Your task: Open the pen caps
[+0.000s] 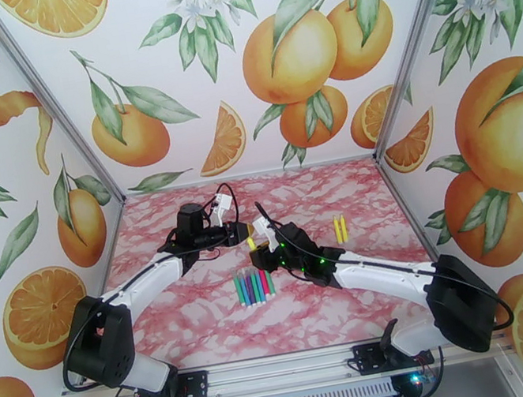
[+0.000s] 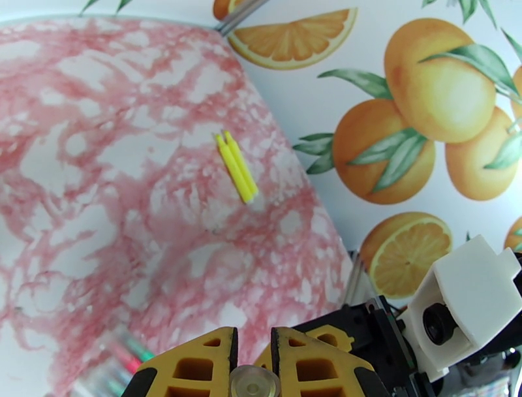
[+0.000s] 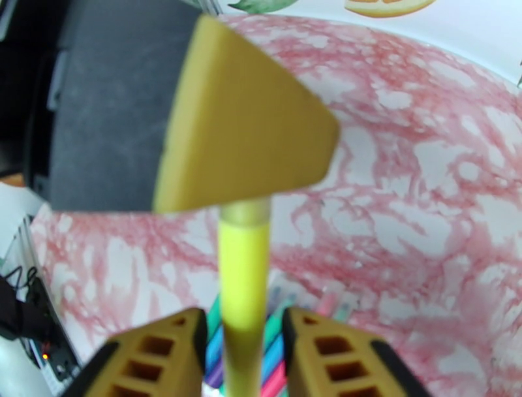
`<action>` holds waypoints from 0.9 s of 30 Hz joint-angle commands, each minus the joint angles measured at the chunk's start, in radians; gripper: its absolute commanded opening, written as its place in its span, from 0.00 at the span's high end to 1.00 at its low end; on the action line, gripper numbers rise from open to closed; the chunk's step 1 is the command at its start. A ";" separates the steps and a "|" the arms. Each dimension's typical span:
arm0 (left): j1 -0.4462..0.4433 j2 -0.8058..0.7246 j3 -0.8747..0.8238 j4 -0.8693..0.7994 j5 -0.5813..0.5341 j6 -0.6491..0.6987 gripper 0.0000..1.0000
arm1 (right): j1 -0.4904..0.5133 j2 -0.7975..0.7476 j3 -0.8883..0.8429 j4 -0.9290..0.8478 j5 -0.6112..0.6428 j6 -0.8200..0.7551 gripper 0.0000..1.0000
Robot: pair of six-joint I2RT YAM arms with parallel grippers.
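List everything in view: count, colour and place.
Row of pens: about seven, green, blue, purple and pink, side by side mid-table.
Loose pens: two, yellow, side by side on the table, right of the row.
Held pen: one, yellow, raised between the two end effectors.
Table: one, pink-and-white marbled.
Walls: three, white with orange-fruit print, around the table.
Left end effector: one, yellow and black, shut on the Held pen's end.
Right end effector: one, yellow and black, open around its shaft.
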 commanded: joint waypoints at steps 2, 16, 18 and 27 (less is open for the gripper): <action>-0.007 -0.033 0.028 0.021 0.030 -0.005 1.00 | 0.008 -0.003 0.008 0.047 0.001 -0.005 0.62; -0.007 -0.049 0.021 0.051 0.043 -0.032 1.00 | 0.008 0.024 0.017 0.049 -0.016 -0.003 0.66; -0.007 -0.048 0.022 0.059 0.047 -0.036 1.00 | 0.008 0.024 0.016 0.050 -0.017 -0.004 0.66; -0.008 -0.045 0.030 0.054 0.041 -0.034 1.00 | 0.007 0.020 0.008 0.060 -0.021 -0.008 0.78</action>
